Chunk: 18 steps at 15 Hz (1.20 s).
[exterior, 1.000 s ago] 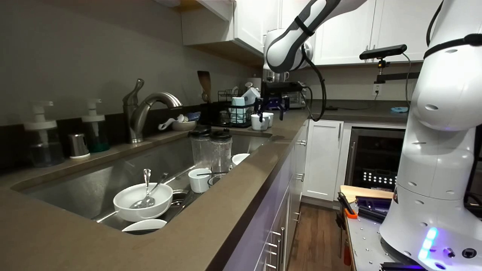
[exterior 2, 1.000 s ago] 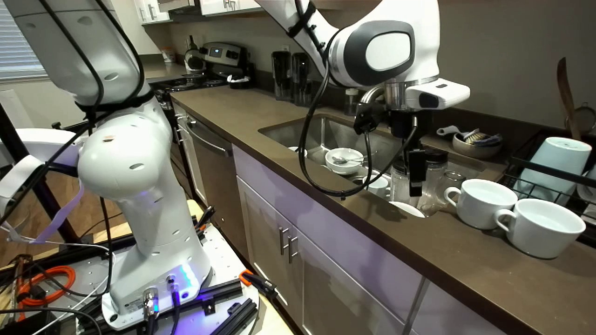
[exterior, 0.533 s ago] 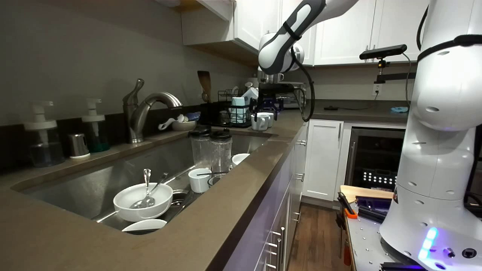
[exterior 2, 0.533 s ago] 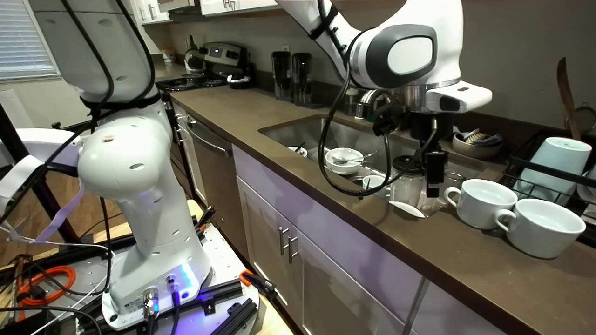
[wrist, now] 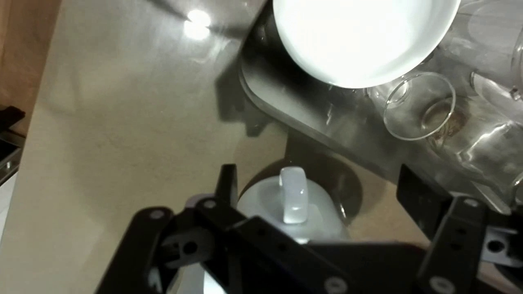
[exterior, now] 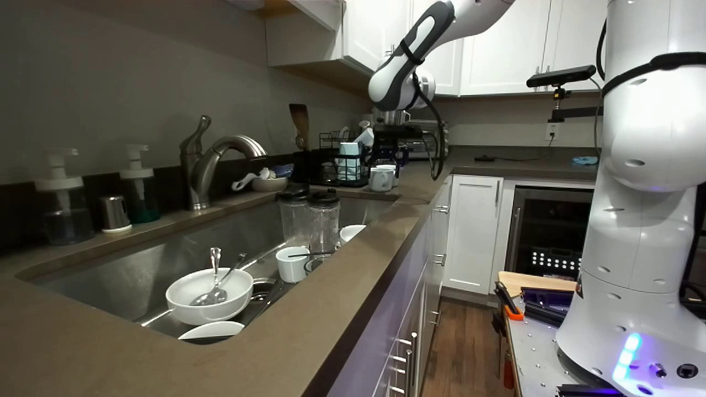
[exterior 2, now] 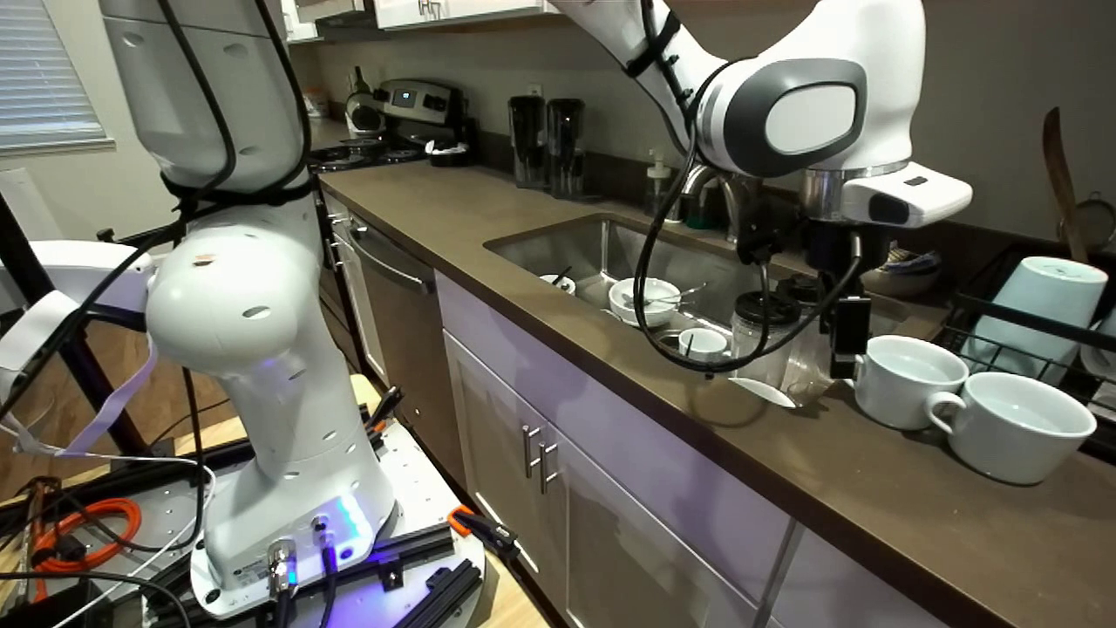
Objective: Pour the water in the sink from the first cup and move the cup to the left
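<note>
The first cup (exterior 2: 911,381) is plain white with a handle, upright on the counter beside the sink (exterior 2: 602,249). It also shows in an exterior view (exterior: 380,180); whether it holds water is unclear. In the wrist view the cup (wrist: 261,200) shows its handle toward the top, its body partly hidden by the gripper. My gripper (wrist: 315,175) is open and empty, its fingers spread above the cup's handle side. In both exterior views the gripper (exterior: 387,159) (exterior 2: 850,349) points down beside or over the cup; contact cannot be told.
A second white cup (exterior 2: 1011,427) stands right beside the first. A black dish rack (exterior 2: 985,327) with pale blue cups is behind. The sink holds lidded clear jars (exterior: 324,223), a white bowl with utensils (exterior: 209,298) and a white cup (exterior: 291,264). The faucet (exterior: 201,171) rises behind.
The arm and open gripper have moved along the counter, away from the sink and toward the white cups, and slightly down. The cups have not moved.
</note>
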Each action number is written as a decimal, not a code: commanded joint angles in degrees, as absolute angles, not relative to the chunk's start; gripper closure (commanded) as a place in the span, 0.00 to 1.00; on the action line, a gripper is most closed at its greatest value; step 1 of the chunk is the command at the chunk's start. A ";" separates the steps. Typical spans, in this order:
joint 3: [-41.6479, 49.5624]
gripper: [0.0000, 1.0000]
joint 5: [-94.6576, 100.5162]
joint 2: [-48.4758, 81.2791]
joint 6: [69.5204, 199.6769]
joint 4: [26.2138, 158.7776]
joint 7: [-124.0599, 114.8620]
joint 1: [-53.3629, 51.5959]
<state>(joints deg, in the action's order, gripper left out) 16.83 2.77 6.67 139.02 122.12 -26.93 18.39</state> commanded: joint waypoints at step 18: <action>18.99 0.00 0.84 8.88 140.03 121.37 -24.55 17.39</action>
